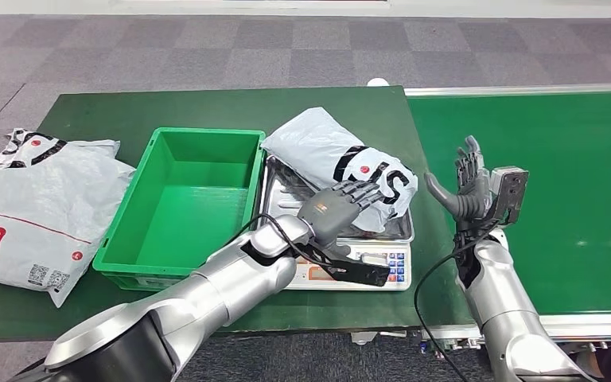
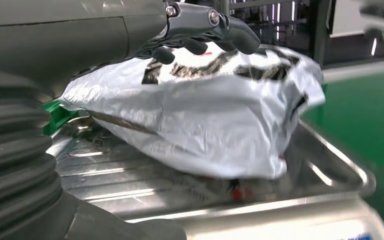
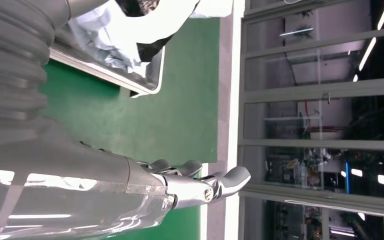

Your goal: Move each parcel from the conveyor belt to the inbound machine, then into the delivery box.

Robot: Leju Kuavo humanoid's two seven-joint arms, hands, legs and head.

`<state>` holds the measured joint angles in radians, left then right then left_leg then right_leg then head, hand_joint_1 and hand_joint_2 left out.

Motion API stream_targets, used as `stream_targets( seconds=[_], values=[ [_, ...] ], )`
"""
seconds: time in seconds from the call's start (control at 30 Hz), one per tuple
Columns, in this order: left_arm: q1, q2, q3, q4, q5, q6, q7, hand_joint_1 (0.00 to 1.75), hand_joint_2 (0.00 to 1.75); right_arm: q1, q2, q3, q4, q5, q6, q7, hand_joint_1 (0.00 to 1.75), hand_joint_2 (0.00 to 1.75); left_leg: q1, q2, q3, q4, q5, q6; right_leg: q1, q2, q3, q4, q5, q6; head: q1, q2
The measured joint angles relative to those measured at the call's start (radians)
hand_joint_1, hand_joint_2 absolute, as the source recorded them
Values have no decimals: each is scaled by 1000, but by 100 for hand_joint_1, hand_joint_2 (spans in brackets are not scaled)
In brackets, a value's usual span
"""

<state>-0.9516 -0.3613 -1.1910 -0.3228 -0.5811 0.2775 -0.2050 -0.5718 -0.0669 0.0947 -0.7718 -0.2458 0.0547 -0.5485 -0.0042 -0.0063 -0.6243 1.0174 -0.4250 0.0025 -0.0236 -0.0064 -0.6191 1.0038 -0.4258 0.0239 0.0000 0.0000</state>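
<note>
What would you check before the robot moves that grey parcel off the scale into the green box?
1. Parcel sits on the scale tray: ok.
2. Left hand is over the parcel: ok.
3. Left hand's hold is firm: not ok.
4. Green box has room inside: ok.
5. Right hand is open and apart from the parcel: ok.
6. Weight reading on the scale display: cannot tell.
</note>
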Motion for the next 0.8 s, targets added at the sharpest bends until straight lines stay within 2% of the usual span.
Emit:
stream_targets(
  seconds=[0.23,0.53,0.57,0.7,0.73,0.8],
  values=[
    [-3,0,-52,7,-8,-6,5,0,175,-5,0,9,-10,-4,7,3,0,175,0,0,0,0,0,0,0,0,0,0,0,0,0,0],
    [-4,0,-64,8,-10,-10,5,0,175,-5,0,9,-11,-6,9,3,0,175,0,0,0,0,0,0,0,0,0,0,0,0,0,0],
    [-5,0,-65,8,-12,-15,5,4,175,-5,0,10,-11,-6,10,3,0,175,0,0,0,0,0,0,0,0,0,0,0,0,0,0],
    [-5,0,-66,7,-29,-33,16,175,175,-7,1,11,-25,-13,12,5,0,175,0,0,0,0,0,0,0,0,0,0,0,0,0,0],
    [-5,0,-66,6,-32,-34,19,160,175,-9,1,11,-30,-14,11,8,0,175,0,0,0,0,0,0,0,0,0,0,0,0,0,0],
    [-5,0,-66,4,-31,-29,22,72,175,-11,2,15,-37,-15,9,16,0,175,0,0,0,0,0,0,0,0,0,0,0,0,0,0]
  ],
)
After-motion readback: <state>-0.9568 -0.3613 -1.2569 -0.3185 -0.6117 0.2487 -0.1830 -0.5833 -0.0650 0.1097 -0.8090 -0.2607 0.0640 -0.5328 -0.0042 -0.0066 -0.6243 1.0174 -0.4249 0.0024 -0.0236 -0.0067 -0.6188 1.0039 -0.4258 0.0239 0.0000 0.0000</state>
